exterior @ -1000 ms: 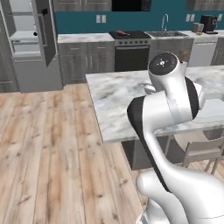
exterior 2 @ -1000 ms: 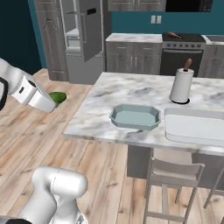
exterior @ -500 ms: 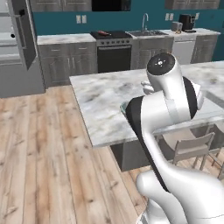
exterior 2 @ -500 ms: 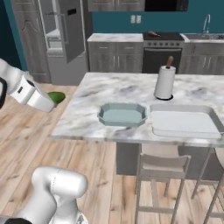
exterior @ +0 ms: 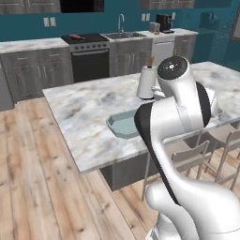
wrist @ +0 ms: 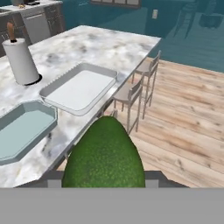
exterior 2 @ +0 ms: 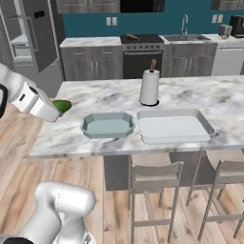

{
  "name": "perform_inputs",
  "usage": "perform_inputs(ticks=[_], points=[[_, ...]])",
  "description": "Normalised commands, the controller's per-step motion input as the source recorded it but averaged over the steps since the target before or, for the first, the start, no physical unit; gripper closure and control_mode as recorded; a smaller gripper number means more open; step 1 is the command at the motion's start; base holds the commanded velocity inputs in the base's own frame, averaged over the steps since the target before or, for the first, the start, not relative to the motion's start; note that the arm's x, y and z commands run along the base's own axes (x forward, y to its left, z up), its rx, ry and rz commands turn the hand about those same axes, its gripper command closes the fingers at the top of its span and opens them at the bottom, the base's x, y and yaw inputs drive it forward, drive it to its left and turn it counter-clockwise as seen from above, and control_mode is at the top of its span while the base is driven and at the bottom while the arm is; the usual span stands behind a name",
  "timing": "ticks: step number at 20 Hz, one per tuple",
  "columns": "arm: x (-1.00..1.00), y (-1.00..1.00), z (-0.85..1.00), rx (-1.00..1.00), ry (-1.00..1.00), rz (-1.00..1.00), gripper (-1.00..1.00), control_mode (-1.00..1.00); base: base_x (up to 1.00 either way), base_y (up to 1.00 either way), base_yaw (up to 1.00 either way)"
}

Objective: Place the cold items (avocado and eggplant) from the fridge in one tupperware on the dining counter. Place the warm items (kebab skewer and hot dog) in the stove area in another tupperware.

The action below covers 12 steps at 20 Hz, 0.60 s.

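Observation:
My gripper [exterior 2: 57, 111] is shut on a dark green avocado [wrist: 104, 157], held in the air just off the left end of the marble dining counter [exterior 2: 95, 97]. In the right base view the avocado [exterior 2: 62, 105] sticks out past the white hand. On the counter lie a teal octagonal tupperware [exterior 2: 108, 126] and, to its right, a white rectangular tupperware [exterior 2: 174, 126]; both look empty. A small reddish item [exterior 2: 132, 36] lies on the far stove, too small to name. The eggplant is out of view.
A paper towel roll [exterior 2: 149, 86] stands behind the tupperwares. Bar stools [exterior 2: 152, 181] line the counter's near side. The grey fridge [exterior 2: 35, 38] stands at the back left with its door open. Wood floor stretches to the left of the counter.
The base has driven, so both base views have shifted and the counter now sits closer and more central. The gripper has kept its hold on the avocado.

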Motion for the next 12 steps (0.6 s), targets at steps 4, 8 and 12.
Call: perform_inputs(ticks=[4, 8, 12], points=[[0.00, 0.00, 0.00, 0.00, 0.00, 0.00, 1.00, 1.00, 0.39, -0.18, -0.03], [0.00, 0.00, 0.00, 0.00, 0.00, 0.00, 1.00, 1.00, 0.32, 0.00, 0.00], [0.00, 0.00, 0.00, 0.00, 0.00, 0.00, 1.00, 1.00, 0.58, 0.00, 0.01]])
